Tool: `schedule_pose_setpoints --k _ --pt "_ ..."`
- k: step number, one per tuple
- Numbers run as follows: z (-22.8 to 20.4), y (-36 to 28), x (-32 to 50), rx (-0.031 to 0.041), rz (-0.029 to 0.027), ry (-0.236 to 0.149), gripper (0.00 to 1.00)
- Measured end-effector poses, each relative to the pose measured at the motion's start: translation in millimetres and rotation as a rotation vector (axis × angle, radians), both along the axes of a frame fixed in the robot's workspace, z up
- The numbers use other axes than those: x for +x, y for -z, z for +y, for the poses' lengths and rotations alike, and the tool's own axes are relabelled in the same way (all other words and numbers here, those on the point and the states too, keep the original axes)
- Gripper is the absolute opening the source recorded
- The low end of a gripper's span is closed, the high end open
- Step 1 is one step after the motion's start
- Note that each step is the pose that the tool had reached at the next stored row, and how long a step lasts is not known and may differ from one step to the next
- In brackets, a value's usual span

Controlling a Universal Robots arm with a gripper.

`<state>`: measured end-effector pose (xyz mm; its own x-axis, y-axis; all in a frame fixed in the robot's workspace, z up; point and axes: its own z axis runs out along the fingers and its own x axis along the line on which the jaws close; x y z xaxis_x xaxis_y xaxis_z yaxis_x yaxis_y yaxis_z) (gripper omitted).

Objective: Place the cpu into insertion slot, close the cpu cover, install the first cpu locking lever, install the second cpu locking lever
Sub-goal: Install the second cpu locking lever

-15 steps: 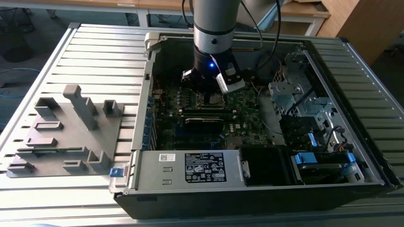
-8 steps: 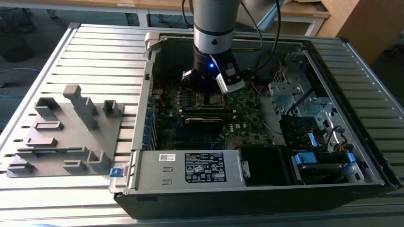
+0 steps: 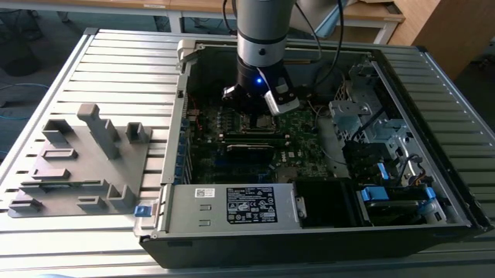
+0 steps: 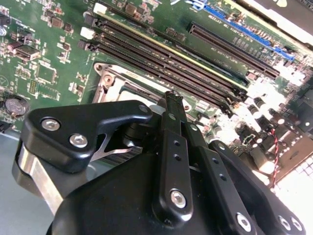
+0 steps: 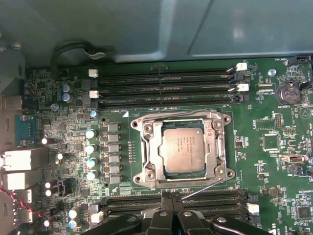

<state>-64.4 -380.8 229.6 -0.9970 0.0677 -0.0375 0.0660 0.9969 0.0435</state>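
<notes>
the cpu [image 5: 183,149] sits in the insertion slot [image 5: 146,128] under the closed cpu cover [image 5: 213,147]; the end effector [image 5: 172,198], fingers together and empty, hovers beside it; levers look unfastened.

A big metal table [image 3: 93,63] with long grooves sits under everything, and it spreads out all around the arm's tip. On it, well off to the exterior view's left of the tip, lies a grey plastic stand [image 3: 81,165] with blocks that stick up. Far behind the tip are wooden desks [image 3: 185,6] with pale legs. A wooden cabinet [image 3: 444,29] stands behind it toward the exterior view's right. The floor [image 3: 39,35] back there is dark grey-blue.
</notes>
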Motion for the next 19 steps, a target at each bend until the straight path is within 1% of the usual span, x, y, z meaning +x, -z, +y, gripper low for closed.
schedule_pose_setpoints --k 5,8,14,19 --pt "0.0 2.2 -4.5 -0.0036 -0.0005 0.000 0.11" --pt "0.0 4.2 -6.5 -0.0103 -0.0004 0.000 0.11" --pt "0.0 12.1 -13.5 -0.0210 -0.0002 0.000 0.11" --pt "0.0 18.1 -15.7 -0.0248 -0.0003 0.000 0.11"
